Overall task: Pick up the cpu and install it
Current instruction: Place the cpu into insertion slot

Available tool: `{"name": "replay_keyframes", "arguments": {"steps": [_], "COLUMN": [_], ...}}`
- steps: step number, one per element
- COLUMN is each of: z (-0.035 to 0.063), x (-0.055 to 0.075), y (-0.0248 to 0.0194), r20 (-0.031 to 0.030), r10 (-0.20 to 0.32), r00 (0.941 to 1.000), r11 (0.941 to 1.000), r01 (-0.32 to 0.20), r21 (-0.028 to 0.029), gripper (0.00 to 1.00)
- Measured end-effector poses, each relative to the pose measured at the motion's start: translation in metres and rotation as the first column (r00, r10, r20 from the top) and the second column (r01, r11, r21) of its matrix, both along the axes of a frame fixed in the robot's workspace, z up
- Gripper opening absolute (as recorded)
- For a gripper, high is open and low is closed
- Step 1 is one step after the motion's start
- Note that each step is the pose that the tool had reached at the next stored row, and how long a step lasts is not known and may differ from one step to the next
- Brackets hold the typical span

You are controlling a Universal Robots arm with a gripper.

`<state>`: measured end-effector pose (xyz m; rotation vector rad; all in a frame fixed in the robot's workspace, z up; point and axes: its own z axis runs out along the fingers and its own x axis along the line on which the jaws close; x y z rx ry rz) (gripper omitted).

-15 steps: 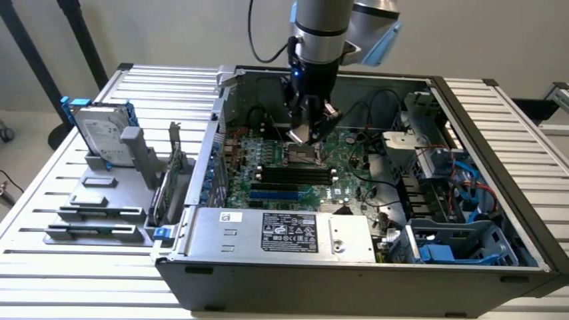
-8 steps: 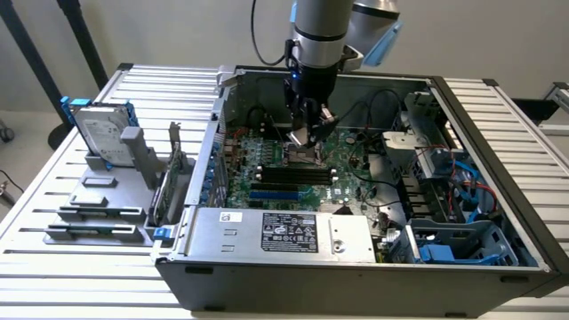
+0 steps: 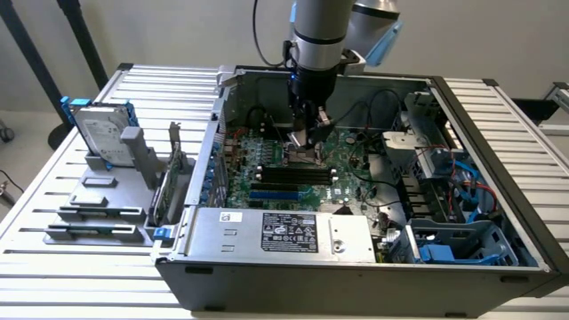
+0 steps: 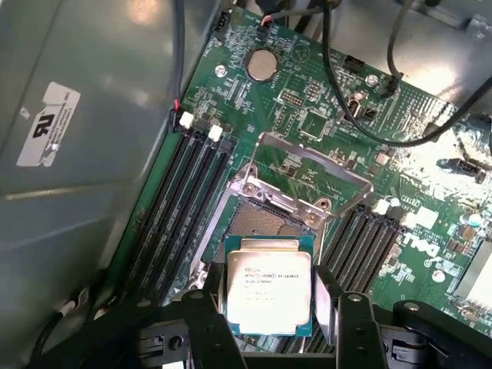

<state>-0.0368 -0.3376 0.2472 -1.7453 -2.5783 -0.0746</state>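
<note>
The cpu (image 4: 269, 286), a small square chip with a silver top plate and printed text, sits between my gripper's (image 4: 270, 307) two black fingers (image 4: 213, 315), which are shut on its sides. It hangs just above the open socket (image 4: 265, 219) on the green motherboard (image 4: 323, 115), whose metal load frame (image 4: 307, 165) stands tilted up behind it. In the exterior view my gripper (image 3: 302, 139) reaches down into the open computer case (image 3: 356, 267), over the middle of the board.
Black memory slots (image 4: 177, 200) flank the socket on both sides. Black cables (image 4: 361, 92) loop over the board. The power supply (image 3: 284, 233) fills the front left of the case. At the exterior view's left, a hard drive in a blue frame (image 3: 102, 130) and grey blocks (image 3: 93, 200) stand on the slatted table.
</note>
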Motion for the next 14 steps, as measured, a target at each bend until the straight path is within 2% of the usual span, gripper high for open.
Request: {"name": "replay_keyframes", "arguments": {"steps": [3,7,11,14], "z": [-0.0012,-0.0026,-0.004,-0.0052], "x": [0.0,0.0,0.0,0.0], "y": [0.0,0.0,0.0,0.0], "r20": [-0.0001,-0.0007,-0.0019,-0.0022], "r10": [-0.044,-0.097,-0.148,-0.191], "r00": [0.999,0.9952,0.9889,0.9815], "r11": [0.999,0.9952,0.9887,0.9812], "r01": [0.044,0.097,0.148,0.191], "r21": [0.0036,0.0133,0.0226,0.0242], "gripper": [0.55,0.55,0.55,0.55]}}
